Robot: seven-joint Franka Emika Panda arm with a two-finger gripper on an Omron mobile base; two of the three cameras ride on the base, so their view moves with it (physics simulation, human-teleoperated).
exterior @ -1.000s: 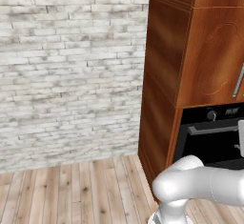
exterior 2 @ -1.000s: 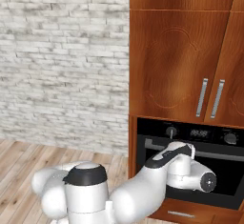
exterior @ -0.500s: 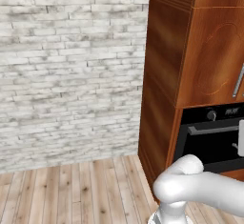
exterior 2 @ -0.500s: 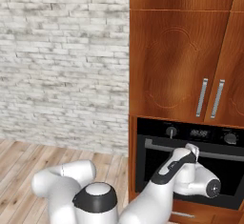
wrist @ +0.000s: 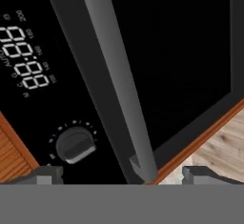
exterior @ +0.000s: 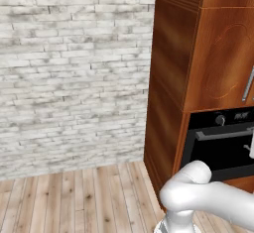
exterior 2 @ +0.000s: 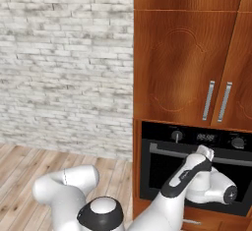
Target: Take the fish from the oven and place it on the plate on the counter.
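Facing the closed oven (exterior 2: 197, 171) door's handle (wrist: 119, 80), jaws wide apart

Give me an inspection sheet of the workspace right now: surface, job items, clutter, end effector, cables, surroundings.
Surface: wooden plank floor; no counter seen.
Job's things: oven built into the wood cabinet, door shut, grey bar handle across the dark glass, round knob beside a digital display. Fish and plate: nothing seen.
Clutter: nothing seen.
Grippers: end effector open, holding nothing, its tips either side of the handle's end, close to the door.
Cables: nothing seen.
Surroundings: whitewashed brick wall; cabinet doors with metal pulls above the oven.
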